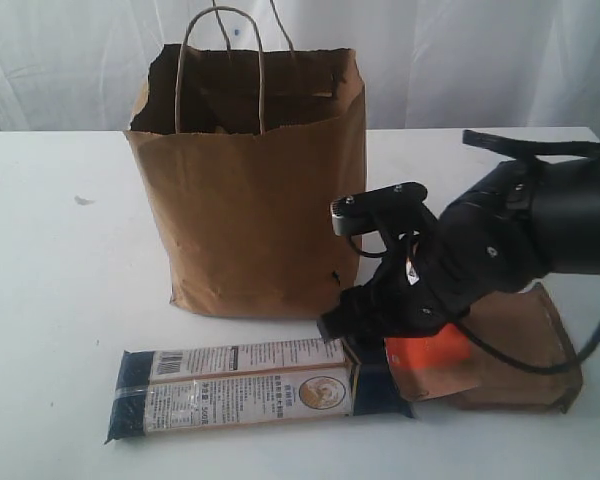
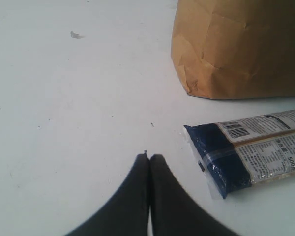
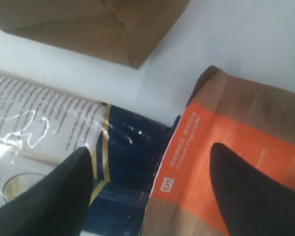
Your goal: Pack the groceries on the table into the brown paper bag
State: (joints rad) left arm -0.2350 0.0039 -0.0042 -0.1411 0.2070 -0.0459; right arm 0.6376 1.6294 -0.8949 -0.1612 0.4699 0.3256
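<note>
Noodle pack (image 1: 250, 390) and pouch (image 1: 510, 350) meet right under the right gripper (image 3: 150, 152), whose jaws stand apart with nothing between them. The pack's dark-blue end touches the pouch's orange label on the table (image 1: 60, 250), with the pack at 6 o'clock of the paper bag (image 1: 255, 190) and the pouch at 4 o'clock. I judge the pack stiff, brittle inside and slick-skinned, best pinched across its narrow width near the middle, and the pouch soft and light. Only the right wrist view shows that jaw spread, only the left wrist view shows the left gripper (image 2: 149, 160) clenched on nothing above bare table, and only the exterior view shows the bag's open mouth.
</note>
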